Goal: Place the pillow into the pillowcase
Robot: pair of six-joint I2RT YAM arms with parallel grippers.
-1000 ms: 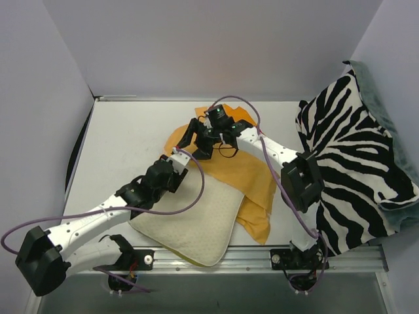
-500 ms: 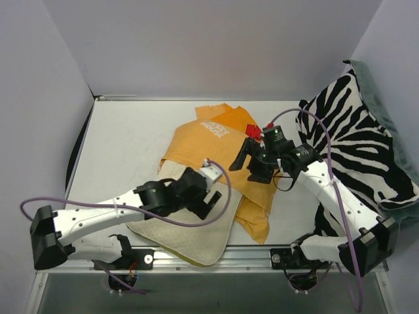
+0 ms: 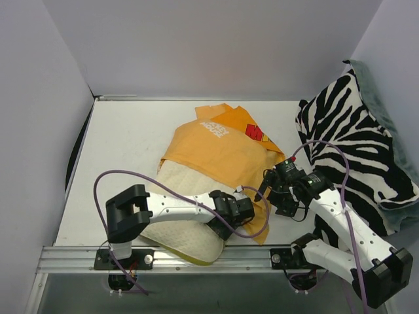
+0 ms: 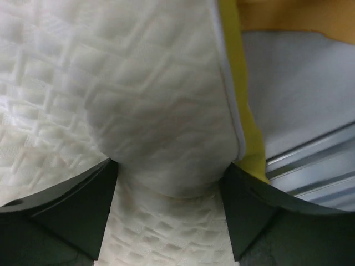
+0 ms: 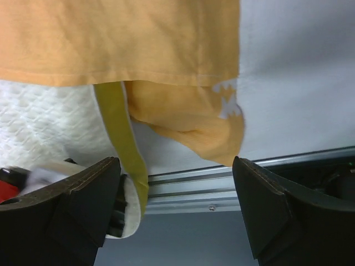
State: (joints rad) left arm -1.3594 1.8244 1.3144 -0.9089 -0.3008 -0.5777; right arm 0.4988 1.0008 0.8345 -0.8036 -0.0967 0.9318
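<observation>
- Both arms pulled back toward the near edge since half a second ago. The left gripper (image 3: 229, 219) slid from the pillow's middle to its near right corner. The right gripper (image 3: 275, 199) came off the pillowcase centre to its near right edge.
- With the arms off it, the pillowcase (image 3: 216, 150) shows more of its top, red lettering included.
- Left gripper (image 4: 166, 166): jaws wide apart, gripping nothing. The fingers (image 4: 72, 210) sit down on the pillow (image 4: 138, 83) with a bump of its quilted surface bulging between them.
- Right gripper (image 5: 176, 160): jaws wide apart, nothing between them, hanging just above the pillowcase (image 5: 111, 39) hem.
- Pillow (image 3: 183, 232) lies at the near edge of the table (image 3: 124, 137), left of centre. Its near half is bare and its far half is covered by the orange fabric.
- Right wrist view: the yellow-green trim comes out from beneath the hem, with the pillow (image 5: 44, 122) to its left. Cannot tell whether the covered part is inside the case or only under it.
- Pillowcase is rumpled mid-table.
- Zebra cushion (image 3: 353, 150) leans at the right side, apart from the pillowcase.
</observation>
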